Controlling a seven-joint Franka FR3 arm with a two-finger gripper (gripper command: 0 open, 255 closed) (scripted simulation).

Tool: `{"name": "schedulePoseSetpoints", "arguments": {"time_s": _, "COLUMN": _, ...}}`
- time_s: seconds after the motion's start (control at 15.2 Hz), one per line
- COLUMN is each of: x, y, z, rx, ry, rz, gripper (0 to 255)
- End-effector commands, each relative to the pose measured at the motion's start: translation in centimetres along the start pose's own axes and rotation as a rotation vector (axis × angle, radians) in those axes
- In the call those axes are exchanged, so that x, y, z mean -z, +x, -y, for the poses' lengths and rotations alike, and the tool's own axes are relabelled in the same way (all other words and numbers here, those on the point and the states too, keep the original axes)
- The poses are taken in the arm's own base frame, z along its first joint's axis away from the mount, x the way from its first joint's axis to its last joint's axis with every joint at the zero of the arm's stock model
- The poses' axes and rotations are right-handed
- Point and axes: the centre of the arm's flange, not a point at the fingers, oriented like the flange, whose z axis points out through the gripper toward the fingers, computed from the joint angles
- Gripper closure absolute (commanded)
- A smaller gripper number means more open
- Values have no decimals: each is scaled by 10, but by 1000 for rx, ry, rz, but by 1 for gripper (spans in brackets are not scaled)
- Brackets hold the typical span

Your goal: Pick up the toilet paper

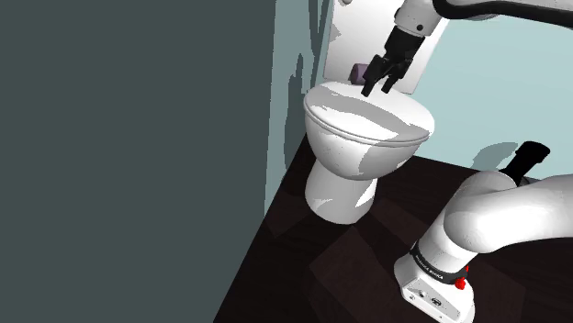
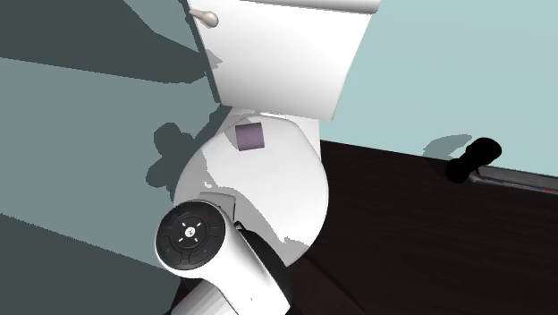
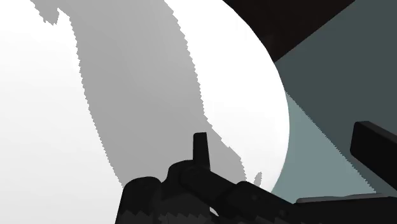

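Gripper [image 1: 380, 83] hangs over the toilet lid [image 1: 367, 119], fingers spread wide, nothing between them. Toilet paper [image 1: 357, 72], a small purple-grey roll, sits on the lid's back end by the tank [image 2: 286, 54]. In the shoulder view it's just beside the fingertips, at 10 o'clock. My read: approach step. Shift toward the roll, centre it between the 2 fingers, go low enough to straddle it without hitting the lid, then close. Containers: bowl covered by lid, tank capped, contents of both hidden.
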Motion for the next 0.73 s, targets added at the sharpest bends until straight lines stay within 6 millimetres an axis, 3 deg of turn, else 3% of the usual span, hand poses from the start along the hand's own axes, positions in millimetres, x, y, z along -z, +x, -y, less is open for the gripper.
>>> {"name": "schedulePoseSetpoints", "arguments": {"time_s": 0.0, "x": 0, "y": 0, "z": 0, "rx": 0, "ry": 0, "rz": 0, "gripper": 0}}
{"name": "schedulePoseSetpoints", "arguments": {"time_s": 0.33, "x": -13, "y": -2, "z": -55, "rx": 233, "ry": -66, "rz": 2, "gripper": 0}}
{"name": "schedulePoseSetpoints", "arguments": {"time_s": 0.66, "x": -22, "y": 9, "z": -109, "rx": 467, "ry": -132, "rz": 4, "gripper": 0}}
